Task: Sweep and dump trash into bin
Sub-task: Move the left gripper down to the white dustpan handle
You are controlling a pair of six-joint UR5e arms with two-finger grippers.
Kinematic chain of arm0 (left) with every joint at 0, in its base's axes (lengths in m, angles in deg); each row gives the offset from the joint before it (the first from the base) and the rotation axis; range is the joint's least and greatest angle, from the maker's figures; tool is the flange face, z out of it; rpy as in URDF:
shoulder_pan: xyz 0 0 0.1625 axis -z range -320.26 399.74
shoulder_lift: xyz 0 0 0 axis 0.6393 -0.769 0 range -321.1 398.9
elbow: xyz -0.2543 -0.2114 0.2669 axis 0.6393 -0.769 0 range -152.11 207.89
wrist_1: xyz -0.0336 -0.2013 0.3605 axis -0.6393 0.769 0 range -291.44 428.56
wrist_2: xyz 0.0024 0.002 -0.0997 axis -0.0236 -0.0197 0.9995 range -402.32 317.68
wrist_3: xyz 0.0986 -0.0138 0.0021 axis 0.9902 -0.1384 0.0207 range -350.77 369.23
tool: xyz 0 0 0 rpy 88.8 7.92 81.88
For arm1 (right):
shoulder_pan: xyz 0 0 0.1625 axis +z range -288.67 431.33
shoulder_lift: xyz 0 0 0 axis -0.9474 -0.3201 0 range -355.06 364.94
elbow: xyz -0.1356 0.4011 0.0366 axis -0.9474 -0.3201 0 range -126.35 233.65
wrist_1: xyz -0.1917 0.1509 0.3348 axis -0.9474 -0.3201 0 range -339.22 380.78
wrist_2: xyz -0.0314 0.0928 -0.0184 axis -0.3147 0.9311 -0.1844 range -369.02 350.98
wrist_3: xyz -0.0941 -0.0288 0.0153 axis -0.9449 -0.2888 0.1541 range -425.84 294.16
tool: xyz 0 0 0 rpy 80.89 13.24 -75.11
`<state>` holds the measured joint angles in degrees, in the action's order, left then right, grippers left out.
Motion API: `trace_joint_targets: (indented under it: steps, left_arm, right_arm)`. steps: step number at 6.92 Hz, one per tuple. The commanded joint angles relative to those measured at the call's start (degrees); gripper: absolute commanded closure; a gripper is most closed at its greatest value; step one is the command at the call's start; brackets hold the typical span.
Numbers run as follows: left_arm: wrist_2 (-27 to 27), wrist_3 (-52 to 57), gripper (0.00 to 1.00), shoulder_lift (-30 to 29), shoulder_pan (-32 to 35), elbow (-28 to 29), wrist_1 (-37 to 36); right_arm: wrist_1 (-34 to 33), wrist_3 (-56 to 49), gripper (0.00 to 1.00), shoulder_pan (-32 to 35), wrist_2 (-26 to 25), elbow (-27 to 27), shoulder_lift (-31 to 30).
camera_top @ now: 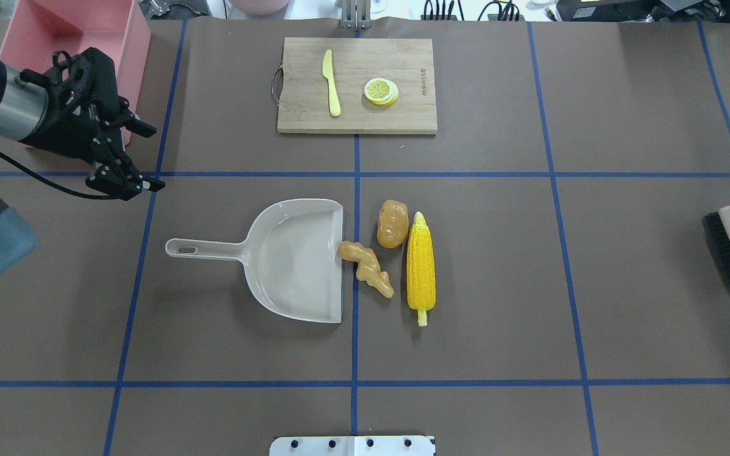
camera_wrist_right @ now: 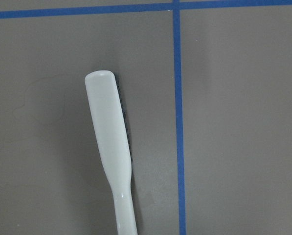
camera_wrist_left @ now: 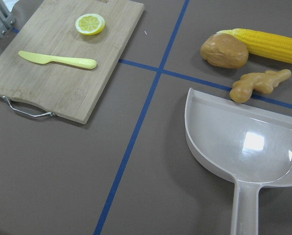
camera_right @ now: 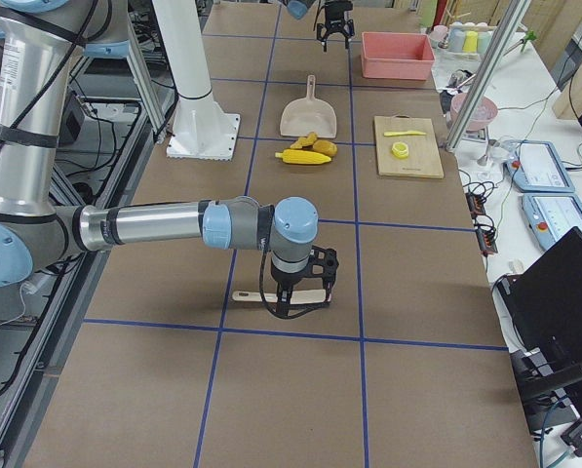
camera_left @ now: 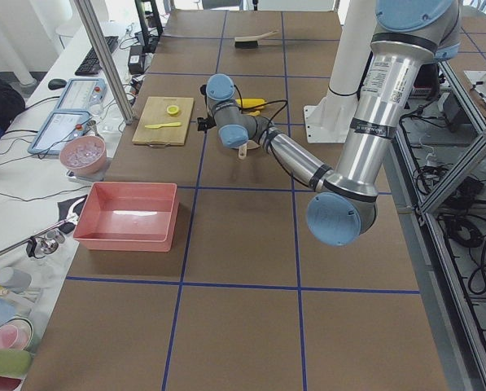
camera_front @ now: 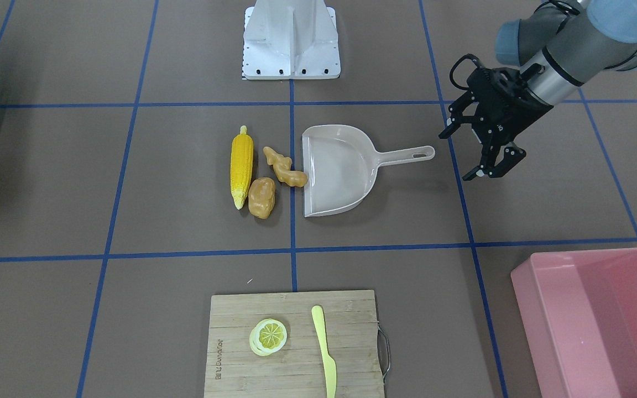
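Observation:
The yellow corn cob (camera_top: 421, 266), tan ginger root (camera_top: 367, 266) and brownish potato (camera_top: 393, 223) lie together just right of the beige dustpan's (camera_top: 295, 259) open mouth; the ginger touches its lip. The pink bin (camera_top: 73, 31) stands at the far left corner. My left gripper (camera_top: 156, 158) is open and empty, in the air between the bin and the dustpan handle (camera_top: 203, 248). My right gripper (camera_right: 305, 291) stands over a white brush (camera_wrist_right: 111, 147) at the table's right end. It is open.
A wooden cutting board (camera_top: 357, 85) at the far middle holds a lemon slice (camera_top: 381, 91) and a pale yellow knife (camera_top: 332, 92). The robot base plate (camera_top: 352, 445) is at the near edge. Blue tape lines cross the brown table.

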<state>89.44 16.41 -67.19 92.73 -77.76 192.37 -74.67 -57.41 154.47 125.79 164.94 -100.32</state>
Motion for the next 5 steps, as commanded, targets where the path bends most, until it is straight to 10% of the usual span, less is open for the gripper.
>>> trace_joint_targets:
  steps: [1,5]
  left_arm:
    - [-0.09,-0.23,0.02,0.1,-4.28,0.8,5.45]
    - [-5.59,-1.82,0.02,3.0,-10.43,7.98,25.83]
  right_arm:
    - [12.4,10.68,0.0,-5.5,0.02,0.95,-6.15]
    - [23.0,19.67,0.0,-14.82,-1.29,0.69,-9.96]
